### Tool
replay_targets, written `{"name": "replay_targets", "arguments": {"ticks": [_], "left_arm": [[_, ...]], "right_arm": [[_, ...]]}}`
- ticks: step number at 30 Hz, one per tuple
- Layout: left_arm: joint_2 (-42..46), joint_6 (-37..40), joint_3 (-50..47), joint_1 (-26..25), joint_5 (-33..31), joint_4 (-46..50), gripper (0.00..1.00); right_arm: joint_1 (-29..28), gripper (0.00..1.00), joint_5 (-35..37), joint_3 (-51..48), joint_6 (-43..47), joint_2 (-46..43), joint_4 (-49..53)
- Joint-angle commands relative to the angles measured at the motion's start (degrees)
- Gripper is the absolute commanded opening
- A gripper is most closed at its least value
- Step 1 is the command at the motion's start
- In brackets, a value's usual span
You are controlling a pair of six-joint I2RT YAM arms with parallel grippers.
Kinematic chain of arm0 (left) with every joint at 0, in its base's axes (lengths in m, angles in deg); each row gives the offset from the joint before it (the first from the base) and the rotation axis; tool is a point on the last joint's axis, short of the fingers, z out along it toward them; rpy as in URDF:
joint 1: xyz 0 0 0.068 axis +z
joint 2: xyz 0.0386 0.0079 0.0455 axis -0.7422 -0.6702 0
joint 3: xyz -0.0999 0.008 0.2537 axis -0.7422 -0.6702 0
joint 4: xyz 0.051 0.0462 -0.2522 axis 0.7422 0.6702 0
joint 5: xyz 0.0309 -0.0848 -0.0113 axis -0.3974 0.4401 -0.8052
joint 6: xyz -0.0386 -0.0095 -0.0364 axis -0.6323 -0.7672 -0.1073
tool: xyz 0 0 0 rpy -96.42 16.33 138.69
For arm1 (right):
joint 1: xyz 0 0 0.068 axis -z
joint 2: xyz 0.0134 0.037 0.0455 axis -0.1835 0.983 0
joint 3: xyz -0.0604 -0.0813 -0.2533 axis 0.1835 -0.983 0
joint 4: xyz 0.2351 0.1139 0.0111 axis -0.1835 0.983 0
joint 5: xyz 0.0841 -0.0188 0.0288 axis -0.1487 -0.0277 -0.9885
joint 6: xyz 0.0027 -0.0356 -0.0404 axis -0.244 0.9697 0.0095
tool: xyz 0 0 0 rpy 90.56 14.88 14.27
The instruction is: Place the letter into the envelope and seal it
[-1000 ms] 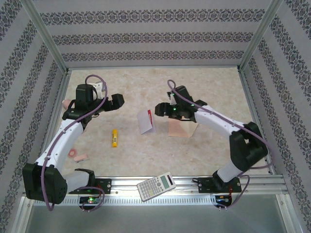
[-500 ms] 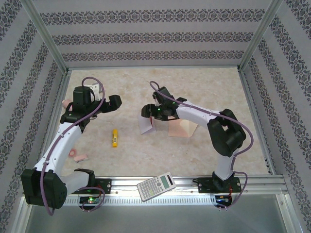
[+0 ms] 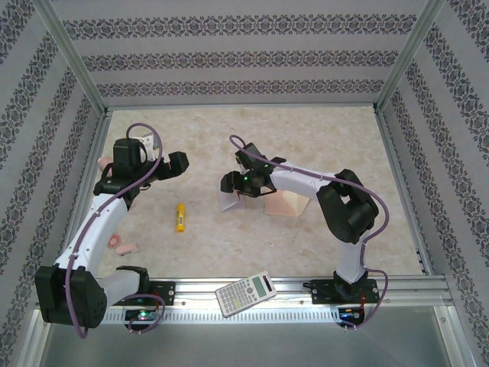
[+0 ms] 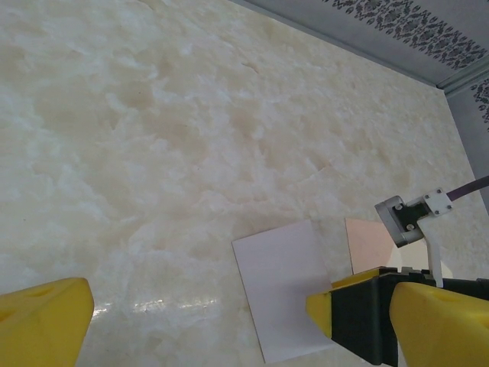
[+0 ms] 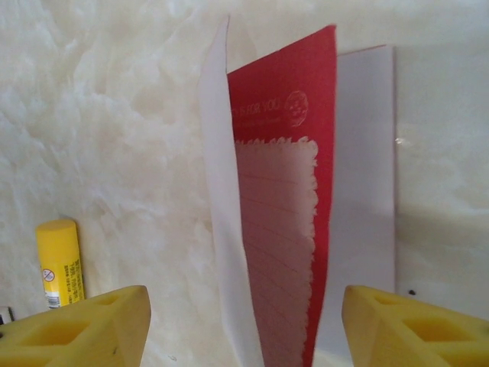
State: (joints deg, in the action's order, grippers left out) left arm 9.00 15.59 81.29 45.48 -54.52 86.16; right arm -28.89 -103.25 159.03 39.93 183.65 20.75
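Observation:
The letter [image 5: 283,229] is folded, its red-bordered lined inside showing between a raised white half and a half lying flat on the table. My right gripper [image 5: 244,329] is open and straddles it, with a gap on each side. From above, the right gripper [image 3: 233,189] hangs over the letter [image 3: 228,202], and the peach envelope [image 3: 281,202] lies just to its right. My left gripper [image 3: 172,163] is open and empty, off to the left of the letter. In the left wrist view the left gripper [image 4: 241,325] faces the letter's white back [image 4: 283,294] and the envelope [image 4: 370,241].
A yellow glue stick [image 3: 180,217] lies left of the letter, also in the right wrist view as the glue stick [image 5: 59,264]. A calculator [image 3: 245,293] sits on the front rail. A small pink item [image 3: 122,245] lies by the left arm. Patterned walls surround the table.
My right arm has swung left from over the envelope to the letter and come down around it, its jaws narrowing a little. The left arm has hardly moved.

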Motion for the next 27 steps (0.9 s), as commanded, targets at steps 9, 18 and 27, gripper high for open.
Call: {"name": "replay_targets", "arguments": {"ticks": [9, 18, 27], "left_arm": [[1.3, -0.3, -0.7, 1.3, 1.4, -0.4, 1.0], [0.9, 0.0, -0.3, 1.6, 3.5, -0.8, 1.0], [-0.3, 4.2, 2.0, 1.6, 18.6, -1.0, 1.0]], "right_arm": [[-0.9, 0.27, -0.3, 1.0, -0.4, 0.8, 0.0], [-0.2, 0.0, -1.3, 0.3, 2.2, -3.9, -0.5], [5.3, 0.0, -12.9, -1.7, 2.1, -12.3, -5.9]]}}
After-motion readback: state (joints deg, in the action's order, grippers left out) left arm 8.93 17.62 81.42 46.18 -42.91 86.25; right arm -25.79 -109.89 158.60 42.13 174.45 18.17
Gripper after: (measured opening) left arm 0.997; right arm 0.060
